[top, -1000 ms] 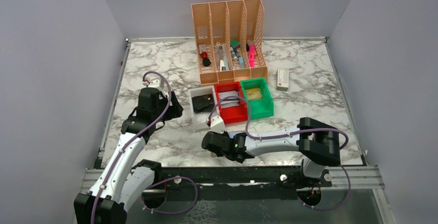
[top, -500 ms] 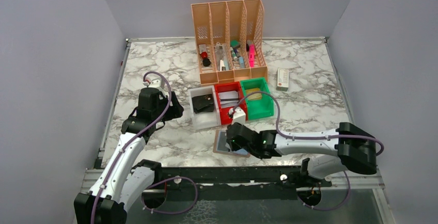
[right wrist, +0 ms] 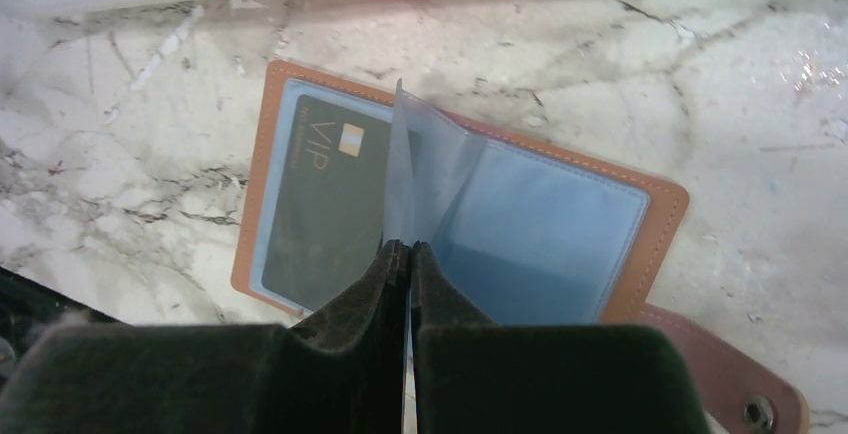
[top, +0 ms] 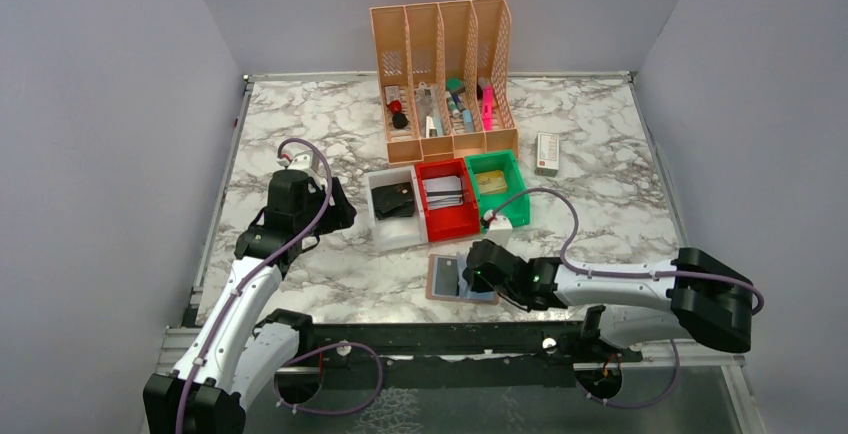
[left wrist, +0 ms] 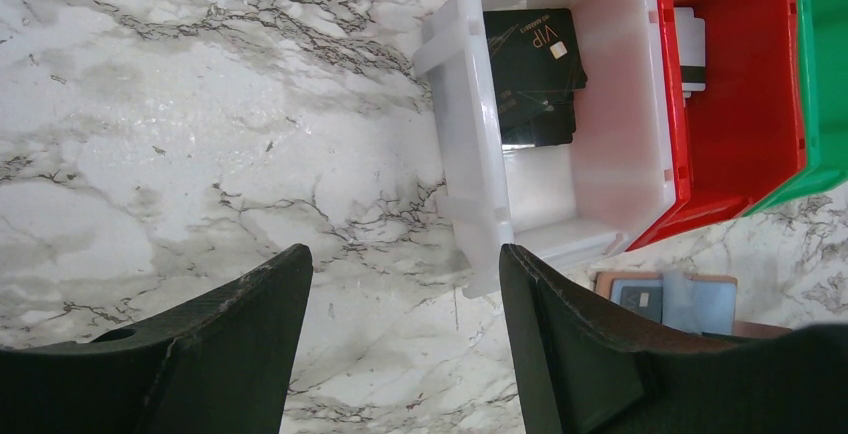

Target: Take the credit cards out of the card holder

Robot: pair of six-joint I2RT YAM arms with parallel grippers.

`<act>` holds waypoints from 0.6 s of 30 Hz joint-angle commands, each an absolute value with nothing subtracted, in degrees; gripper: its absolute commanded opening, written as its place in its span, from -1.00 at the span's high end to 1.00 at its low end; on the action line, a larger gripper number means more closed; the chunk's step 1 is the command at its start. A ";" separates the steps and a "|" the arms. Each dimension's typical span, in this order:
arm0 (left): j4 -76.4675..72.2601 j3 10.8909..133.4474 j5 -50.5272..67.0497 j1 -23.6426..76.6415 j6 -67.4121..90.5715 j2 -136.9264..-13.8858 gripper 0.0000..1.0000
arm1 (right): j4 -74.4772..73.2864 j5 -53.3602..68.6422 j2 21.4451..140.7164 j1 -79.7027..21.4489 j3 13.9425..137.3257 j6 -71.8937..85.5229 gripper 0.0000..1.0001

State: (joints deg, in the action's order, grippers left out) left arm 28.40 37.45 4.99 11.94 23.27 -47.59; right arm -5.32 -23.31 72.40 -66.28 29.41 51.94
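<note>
Hovering at far left: left gripper (left wrist: 402, 254), jaws wide, nothing in them, just left of the white bin (left wrist: 470, 214), which has a black card (left wrist: 535, 74) lying inside. Card holder (top: 445, 276) lies open on the table just near of the bins, spread left-right. Dark credit card (right wrist: 325, 194) sits in its left pocket, long axis near-far. Right gripper (right wrist: 408, 249) is pinched narrow on the clear sleeve page (right wrist: 430, 169) at the spine, and the page stands up. The card lies just left of the right fingers, so the right arm is far nearer. My guess for the next move: release the page, shift left onto the card.
</note>
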 commanded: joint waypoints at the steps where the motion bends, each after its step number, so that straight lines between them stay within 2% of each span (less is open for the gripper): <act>1: 26.63 36.83 6.42 11.69 23.13 -47.41 -0.44 | -4.92 -27.70 69.80 -66.05 26.79 58.53 0.83; 18: 26.48 36.82 6.68 11.78 23.13 -47.78 -0.44 | -24.26 -42.23 55.98 -66.01 21.26 78.46 0.85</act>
State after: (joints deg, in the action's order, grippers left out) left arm 28.36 37.36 5.19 11.97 23.27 -47.62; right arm -16.58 -35.79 58.15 -66.26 22.98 70.59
